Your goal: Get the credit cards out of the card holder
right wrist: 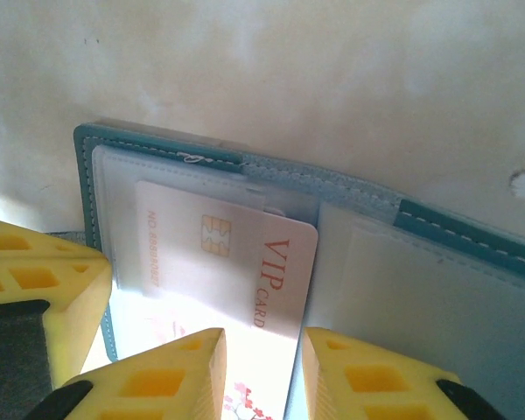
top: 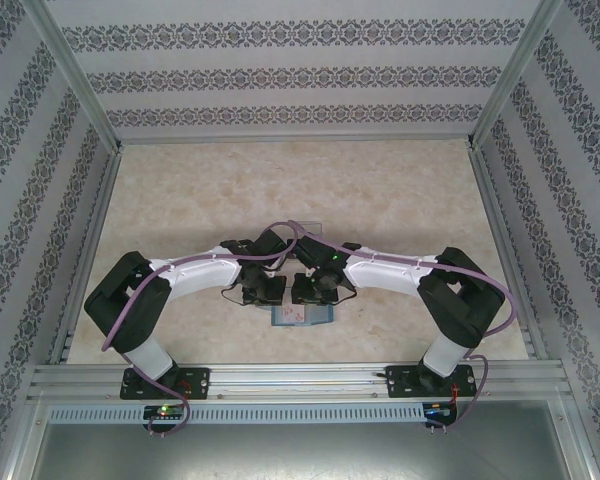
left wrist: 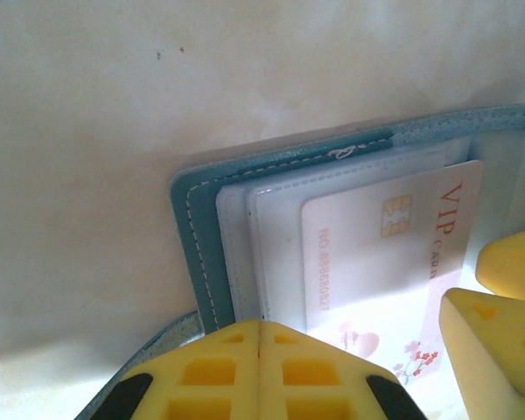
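One teal card holder, one white credit card — one left hand, one right hand.

A pale marbled table sits inside patterned walls and aluminium frame rails.

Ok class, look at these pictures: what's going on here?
An open teal card holder lies on the table. The left gripper is shut at its edge. The right gripper, jaws apart, sits at the end of a white VIP card sticking partway out of a clear sleeve; it isn't free yet.
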Robot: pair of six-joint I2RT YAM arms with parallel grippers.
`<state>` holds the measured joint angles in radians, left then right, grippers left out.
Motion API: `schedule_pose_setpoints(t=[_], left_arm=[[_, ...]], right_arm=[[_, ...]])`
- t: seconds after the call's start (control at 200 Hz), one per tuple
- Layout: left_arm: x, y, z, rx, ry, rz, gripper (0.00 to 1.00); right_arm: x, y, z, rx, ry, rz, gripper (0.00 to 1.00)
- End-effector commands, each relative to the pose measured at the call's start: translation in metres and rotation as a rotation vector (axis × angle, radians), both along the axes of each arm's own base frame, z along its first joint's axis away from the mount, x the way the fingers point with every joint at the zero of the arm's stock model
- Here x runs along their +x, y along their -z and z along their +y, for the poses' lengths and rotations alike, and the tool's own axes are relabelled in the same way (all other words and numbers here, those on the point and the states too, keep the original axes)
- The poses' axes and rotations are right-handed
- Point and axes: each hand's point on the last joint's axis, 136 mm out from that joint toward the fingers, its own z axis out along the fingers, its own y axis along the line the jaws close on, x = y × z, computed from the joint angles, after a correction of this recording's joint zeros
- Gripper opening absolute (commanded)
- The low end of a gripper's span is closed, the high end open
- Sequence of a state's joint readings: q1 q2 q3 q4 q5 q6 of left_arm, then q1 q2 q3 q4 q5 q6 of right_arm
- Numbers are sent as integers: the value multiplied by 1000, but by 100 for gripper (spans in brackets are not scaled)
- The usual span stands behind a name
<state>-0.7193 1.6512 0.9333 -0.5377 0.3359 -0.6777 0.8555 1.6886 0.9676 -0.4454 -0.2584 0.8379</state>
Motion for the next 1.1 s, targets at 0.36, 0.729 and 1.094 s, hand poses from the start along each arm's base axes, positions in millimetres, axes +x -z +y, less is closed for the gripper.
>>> schedule_pose_setpoints(t=[0.36, 0.729, 1.094], left_arm=[[0, -9, -20, -82, 28, 2, 7], [-7, 8, -10, -22, 34, 40, 7], [-8, 10, -5, -1, 37, 38, 7]], right_arm=[[-1, 2, 1, 36, 9, 10, 25], [-2, 6, -6, 30, 23, 13, 24], [8, 7, -9, -7, 4, -26, 24]])
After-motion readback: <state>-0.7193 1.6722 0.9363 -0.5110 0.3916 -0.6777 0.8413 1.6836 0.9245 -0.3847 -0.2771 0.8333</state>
